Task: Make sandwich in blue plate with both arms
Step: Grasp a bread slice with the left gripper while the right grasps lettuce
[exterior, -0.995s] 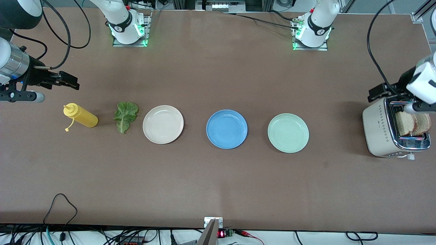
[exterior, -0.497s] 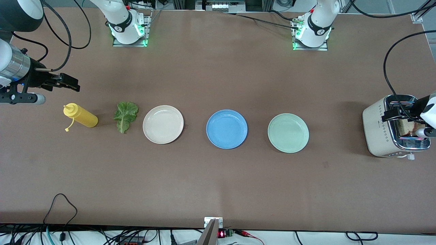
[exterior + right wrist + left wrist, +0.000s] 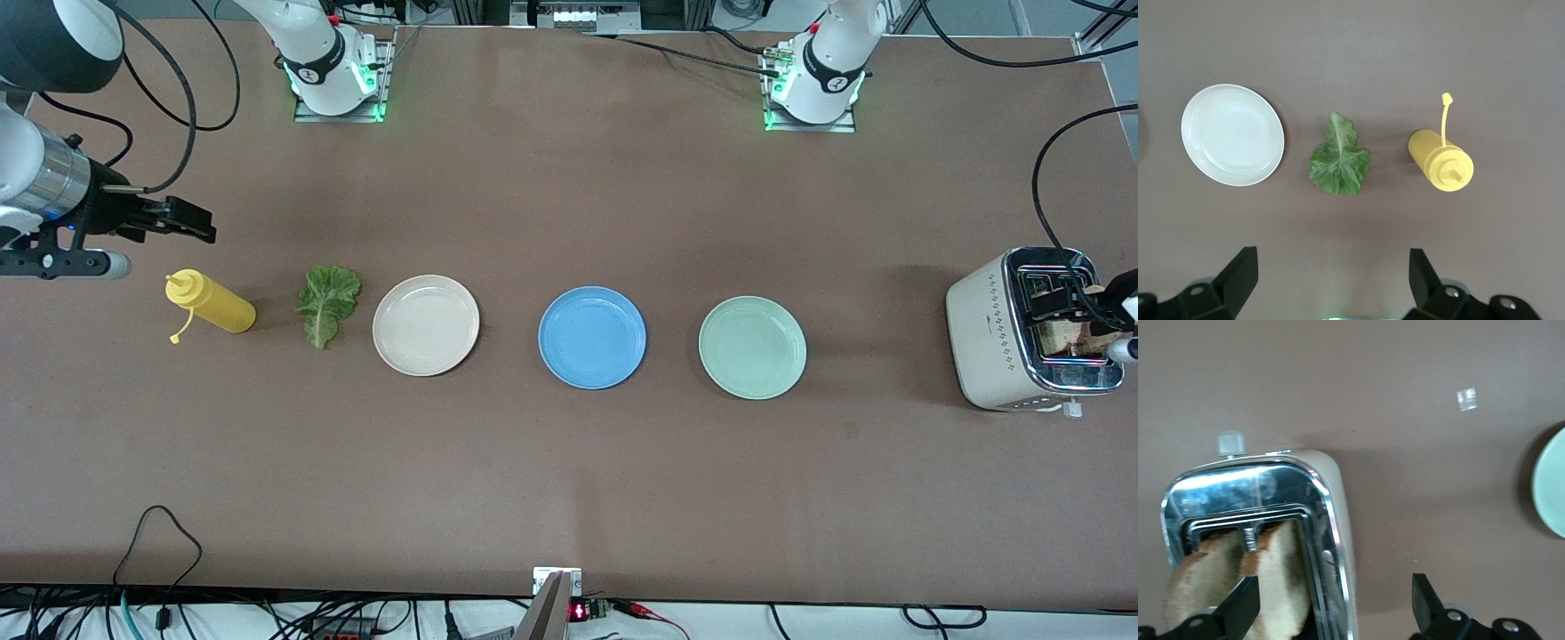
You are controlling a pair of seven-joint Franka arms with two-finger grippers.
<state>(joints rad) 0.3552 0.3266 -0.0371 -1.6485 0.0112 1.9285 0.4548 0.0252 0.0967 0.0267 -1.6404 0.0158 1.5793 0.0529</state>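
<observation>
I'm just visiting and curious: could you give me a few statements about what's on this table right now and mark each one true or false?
1. The blue plate has nothing on it. True.
2. Two bread slices stand in the toaster. True.
3. The lettuce leaf lies on the cream-white plate. False: it lies on the table between that plate and the yellow squeeze bottle.
4. The left gripper holds a slice. False: it is open over the toaster.
5. The right gripper is shut on the bottle. False: it is open, in the air, holding nothing.
</observation>
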